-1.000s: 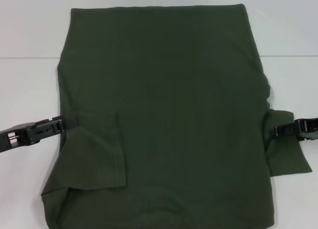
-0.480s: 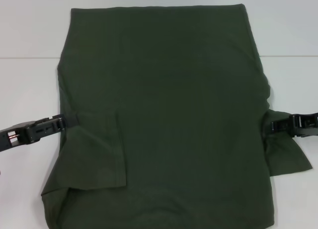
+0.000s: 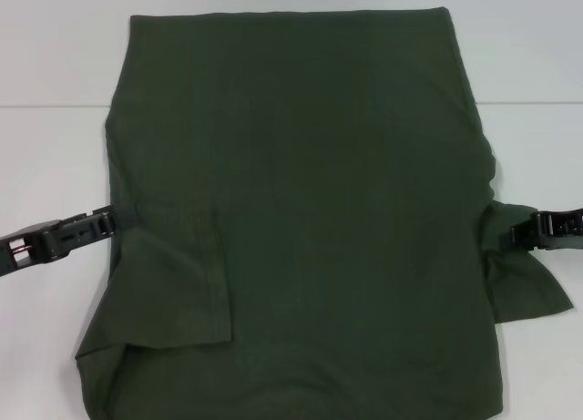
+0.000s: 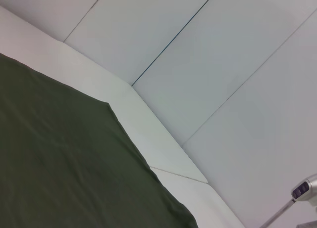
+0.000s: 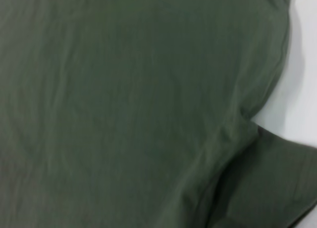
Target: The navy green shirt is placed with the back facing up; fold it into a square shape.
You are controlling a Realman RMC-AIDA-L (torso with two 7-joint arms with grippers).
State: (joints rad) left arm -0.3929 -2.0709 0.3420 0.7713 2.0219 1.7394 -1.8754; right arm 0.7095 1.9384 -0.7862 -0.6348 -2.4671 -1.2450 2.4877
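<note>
Navy green shirt (image 3: 301, 210) flat, back up, on white table (image 3: 46, 165) between left gripper (image 3: 107, 223) and right gripper (image 3: 517, 237), finger states indiscernible; limp, light cotton—best pinched at sleeve edge beside each tip.

The left gripper (image 3: 107, 224) reaches in low and level to the left edge of the shirt (image 3: 301, 210), tips at the folded sleeve. The right gripper (image 3: 521, 235) meets the shirt's right sleeve from the opposite side.
</note>
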